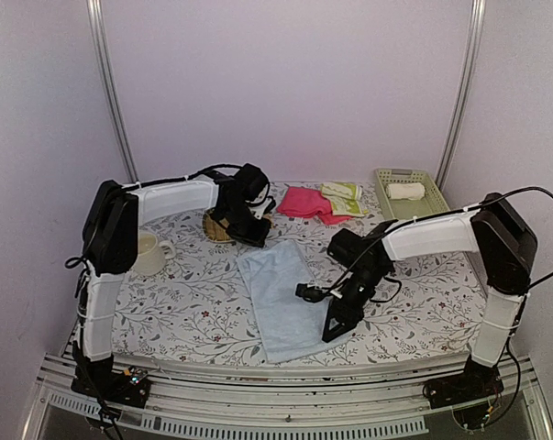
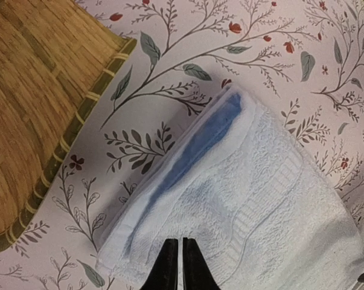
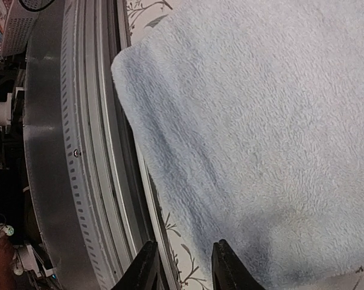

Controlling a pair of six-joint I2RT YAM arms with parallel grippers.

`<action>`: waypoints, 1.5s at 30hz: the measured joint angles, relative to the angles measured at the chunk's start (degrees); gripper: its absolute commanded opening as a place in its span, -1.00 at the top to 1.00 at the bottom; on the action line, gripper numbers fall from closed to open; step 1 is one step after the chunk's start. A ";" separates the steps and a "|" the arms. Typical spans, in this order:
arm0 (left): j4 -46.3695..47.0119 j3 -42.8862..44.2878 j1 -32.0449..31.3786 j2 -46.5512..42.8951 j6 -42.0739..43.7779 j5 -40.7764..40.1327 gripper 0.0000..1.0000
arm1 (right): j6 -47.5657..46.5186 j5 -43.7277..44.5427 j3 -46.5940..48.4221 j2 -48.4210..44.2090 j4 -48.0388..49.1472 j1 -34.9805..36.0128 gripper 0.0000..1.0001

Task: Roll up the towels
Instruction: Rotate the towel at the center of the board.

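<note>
- Two claws met your light blue towel (image 1: 281, 302), which lay flat on the bench (image 1: 193, 293).
- Your left claw (image 2: 179, 269) was pressed together over its far end.
- Your right claw (image 3: 182, 266) was spread at its near edge.

My table (image 1: 189, 307) has a white top printed with grey leafy sprigs and small red flowers. Behind the table stands a plain pale lilac wall (image 1: 285, 82), and side walls (image 1: 28, 137) of the same colour flank the table. Two slim metal poles (image 1: 112, 92) rise by the table's far corners. A slotted metal rail (image 1: 276, 387) runs along its near edge. The light is soft and even.
</note>
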 measured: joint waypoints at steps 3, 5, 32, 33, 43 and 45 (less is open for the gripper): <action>-0.13 -0.79 -0.76 -2.05 0.24 -0.07 0.81 | -1.05 -1.09 0.02 -3.65 -1.42 -1.92 0.30; 0.61 -2.69 -1.44 -4.07 -0.13 0.42 0.74 | -2.14 -2.12 0.13 -6.78 -2.14 -4.35 0.28; 14.80 9.38 -5.97 13.99 -4.22 9.31 0.47 | 2.60 9.18 0.42 -25.81 12.66 -28.41 -0.69; 15.04 9.77 -6.34 14.23 -4.02 9.49 0.44 | 2.45 8.48 0.42 -25.35 12.66 -28.37 -0.61; 17.88 -6.51 -6.19 -2.69 -6.93 3.65 0.23 | 2.05 2.43 6.99 -10.14 10.25 -26.95 -0.15; 20.57 -13.03 -5.07 -9.07 -9.38 3.58 0.26 | 2.25 2.14 9.27 -7.48 9.79 -25.83 -0.10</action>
